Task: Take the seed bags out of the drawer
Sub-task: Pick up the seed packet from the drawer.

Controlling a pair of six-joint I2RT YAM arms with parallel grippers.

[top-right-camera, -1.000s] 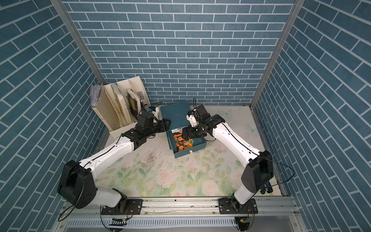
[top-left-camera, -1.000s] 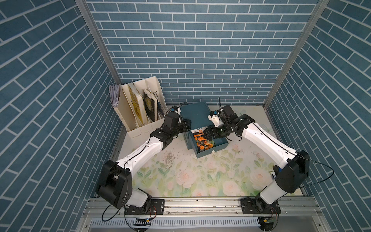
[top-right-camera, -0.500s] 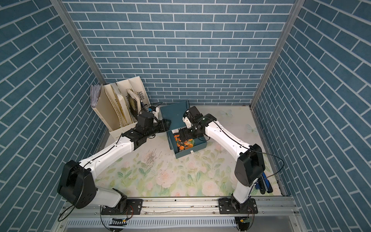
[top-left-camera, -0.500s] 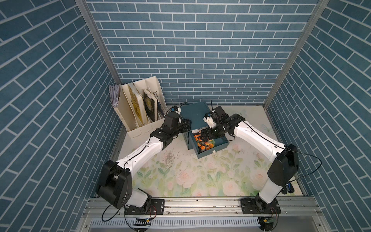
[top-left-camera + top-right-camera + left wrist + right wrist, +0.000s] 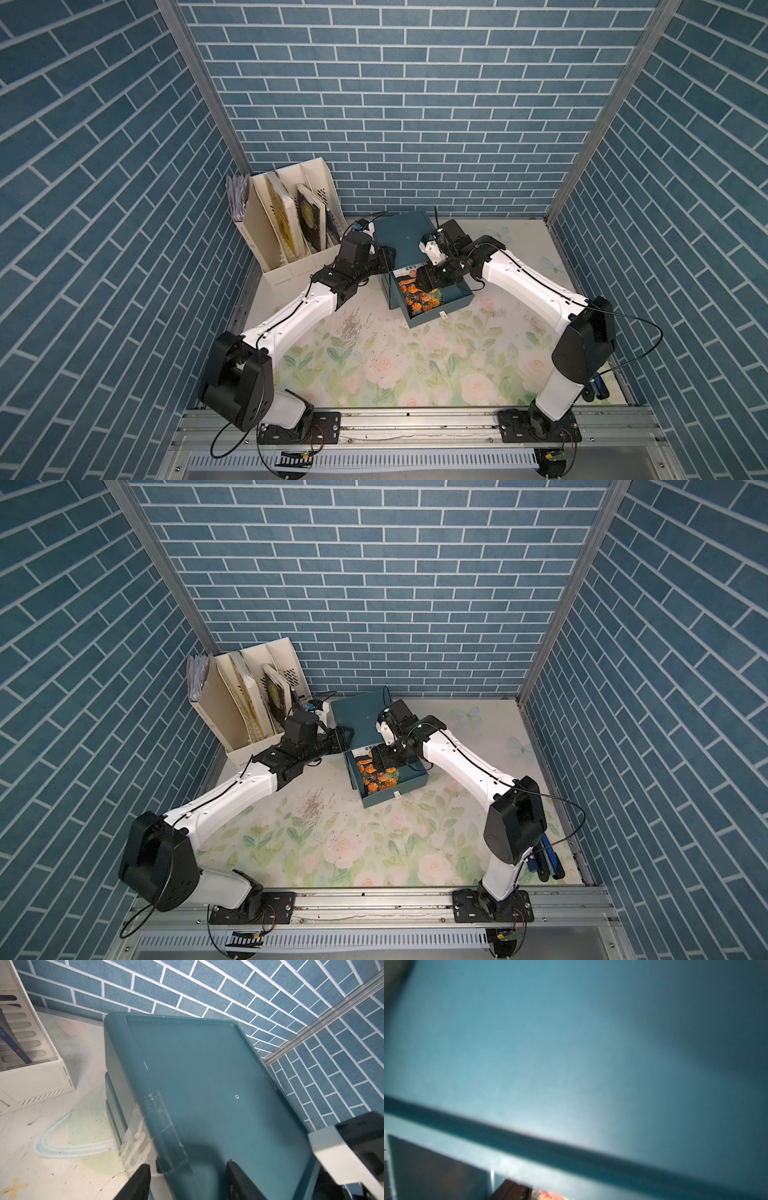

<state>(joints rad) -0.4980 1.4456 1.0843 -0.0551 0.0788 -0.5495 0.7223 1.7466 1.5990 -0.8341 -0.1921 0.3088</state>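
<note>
1. Nearest, the floral mat (image 5: 395,365) is flat and matt, with a scatter of small grey specks (image 5: 353,328) on its left half. No packet lies on it, so I judge that nothing is out yet.
2. Farther in, the drawer (image 5: 457,296) stands pulled out toward the near side. It is a smooth teal plastic tray with a small white pull (image 5: 443,314) on its front wall.
3. Inside it lies the seed bag (image 5: 422,300), flat and glossy, dark with orange blooms and a pale printed band at its far end. Its long axis runs near-to-far along the drawer. Any other bags beneath it are hidden.
4. The right gripper (image 5: 419,284) reaches in from the right over the bag's far half, so the bag extends nearward from the fingertips. This is plainly the nearer arm. Its own dark body masks the jaws and its wrist view is a blur, so I cannot tell whether they are spread or clenched on the bag.
5. To the left, the left gripper (image 5: 188,1164) meets the cabinet (image 5: 401,232), a smooth, rigid teal box patched with clear tape (image 5: 149,1126). Its fingers (image 5: 137,1182) stand apart, astride the upper left edge, grasping nothing.
6. Farthest left, a cream file holder (image 5: 291,272) holds upright books (image 5: 311,218).
</note>
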